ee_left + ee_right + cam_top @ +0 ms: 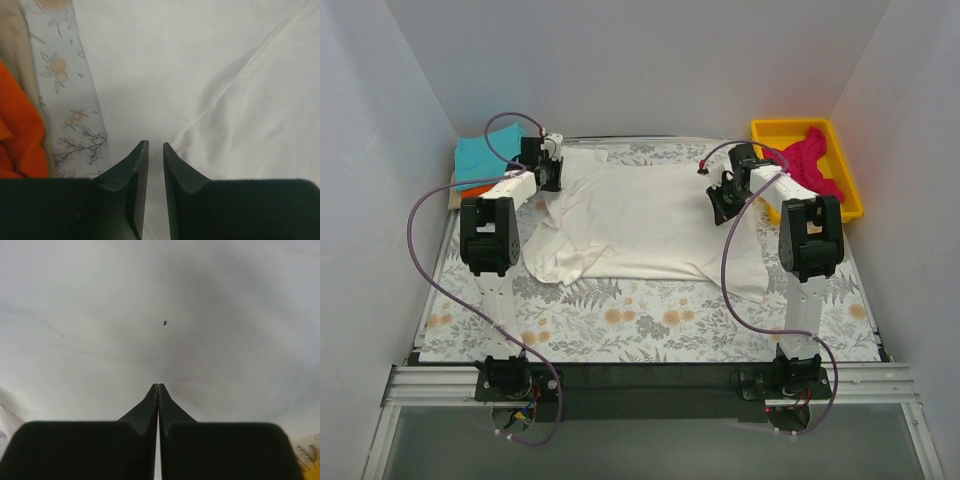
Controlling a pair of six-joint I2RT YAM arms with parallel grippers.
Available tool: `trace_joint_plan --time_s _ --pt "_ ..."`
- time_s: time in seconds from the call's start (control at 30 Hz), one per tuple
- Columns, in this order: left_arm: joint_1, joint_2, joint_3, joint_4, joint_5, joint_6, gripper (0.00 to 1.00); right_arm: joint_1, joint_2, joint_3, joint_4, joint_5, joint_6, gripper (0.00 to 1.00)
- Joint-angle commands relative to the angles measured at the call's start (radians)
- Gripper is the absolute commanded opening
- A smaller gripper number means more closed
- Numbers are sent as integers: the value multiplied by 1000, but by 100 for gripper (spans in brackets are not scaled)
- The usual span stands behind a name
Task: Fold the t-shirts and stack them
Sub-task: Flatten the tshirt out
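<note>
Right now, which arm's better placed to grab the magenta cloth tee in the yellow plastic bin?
Probably right: the right claw, shut, is beside the yellow plastic bin holding the magenta cloth tee; the left claw is across the white cloth tee.

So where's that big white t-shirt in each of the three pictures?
Top external: white t-shirt spread across the middle.
Left wrist: white t-shirt fills centre and right.
Right wrist: white t-shirt fills nearly everything.
Shared landmark: floral table cloth, showing at the shirt's edges.
</note>
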Motion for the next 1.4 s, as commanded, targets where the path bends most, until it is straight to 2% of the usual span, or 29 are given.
trace_joint_plan --time_s 0.0,0.13,0.17,0.33,0.47,0.53,0.6,0.63,0.67,0.7,0.73,0.77,0.8,0.87,0.9,0.97,1.03,1.07,1.17,1.2,1.37 --pt "3 12 21 -50 -47 -44 19 6 -2 -28 -12 -32 13 1" --pt "3 78 41 -50 -123 -33 18 8 31 -54 -12 18 5 1" --pt "3 97 64 -50 -186 -29 16 8 43 -59 -10 54 2 1" --pt "9 255 209 -50 -270 8 15 2 86 -64 -4 123 -32 1" --pt "14 409 442 -50 -332 42 15 -3 116 -44 -3 167 -50 1" --pt "15 441 510 -50 -321 48 19 -3 120 -25 -6 175 -56 1" --pt "15 431 526 -29 -289 35 27 -3 116 -10 -10 154 -59 1" --pt "17 415 517 -29 -190 27 36 0 99 1 -10 141 -62 1" --pt "17 392 497 -17 -157 19 38 0 88 7 -12 105 -65 3" --pt "14 335 448 -5 -139 -5 40 3 74 10 -13 83 -68 9" --pt "14 302 420 3 -29 -18 46 6 44 24 -21 69 -65 13" --pt "14 267 399 9 -2 -30 47 8 25 31 -32 27 -65 18" --pt "9 197 383 2 31 -44 47 9 5 41 -49 -1 -73 27" --pt "8 66 304 -35 126 -39 49 11 -65 50 -88 -40 -73 35" --pt "3 17 209 -47 143 -16 49 11 -117 50 -108 -50 -93 41" --pt "1 -141 100 -92 214 17 49 9 -177 24 -160 -58 -117 46" --pt "1 -245 -6 -135 258 69 49 11 -252 -42 -200 -58 -163 46" --pt "1 -346 -117 -170 294 117 48 11 -274 -65 -237 -47 -176 45" --pt "-3 -517 -250 -300 380 227 46 11 -355 -174 -276 -11 -213 35" --pt "-14 -554 -336 -320 410 246 46 11 -376 -210 -295 -4 -220 30" --pt "-54 -738 -566 -412 401 324 43 12 -505 -433 -314 67 -243 25"
